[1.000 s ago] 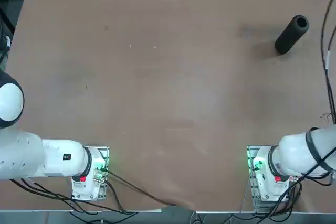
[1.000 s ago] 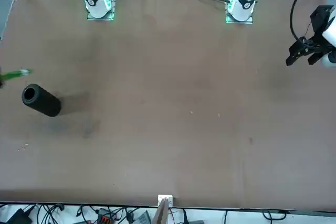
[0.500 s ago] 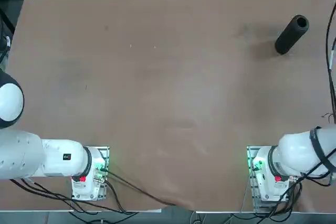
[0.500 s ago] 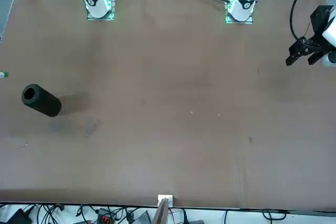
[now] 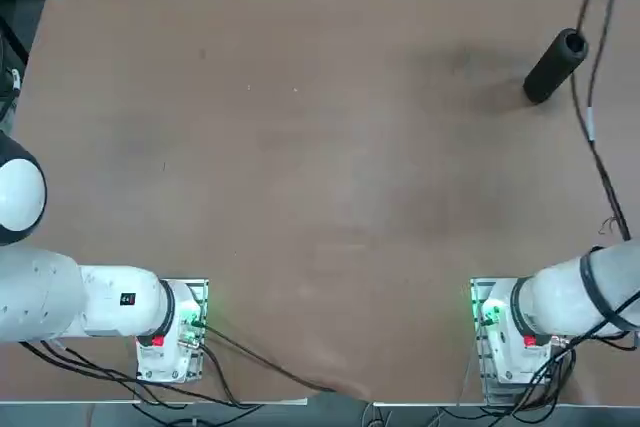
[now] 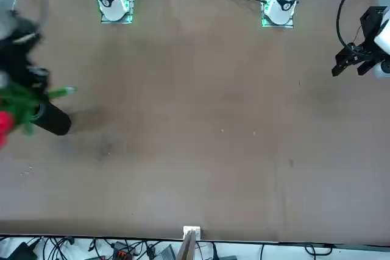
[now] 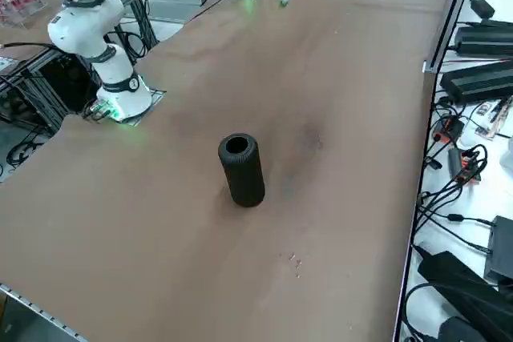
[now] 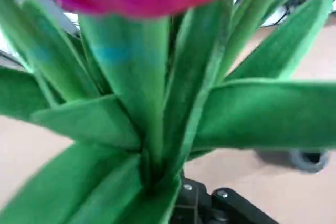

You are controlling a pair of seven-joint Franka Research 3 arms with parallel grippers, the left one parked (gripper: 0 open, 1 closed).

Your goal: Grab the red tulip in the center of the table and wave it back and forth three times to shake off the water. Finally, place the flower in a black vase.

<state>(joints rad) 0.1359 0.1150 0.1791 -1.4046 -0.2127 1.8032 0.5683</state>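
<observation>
Tulip (image 6: 18, 106) swung back over vase (image 6: 49, 117) (standing, empty).

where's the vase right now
The vase stands upright at the table's far right corner in the top view, with the tulip above it.

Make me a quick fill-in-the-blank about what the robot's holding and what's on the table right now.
1. The right gripper, up in the air close to the vase, holds a tulip whose bloom is ____.
2. The tulip's leaves are ____.
3. The vase standing on the brown table is ____ in colour.

Missing words: red; green; black.
</observation>
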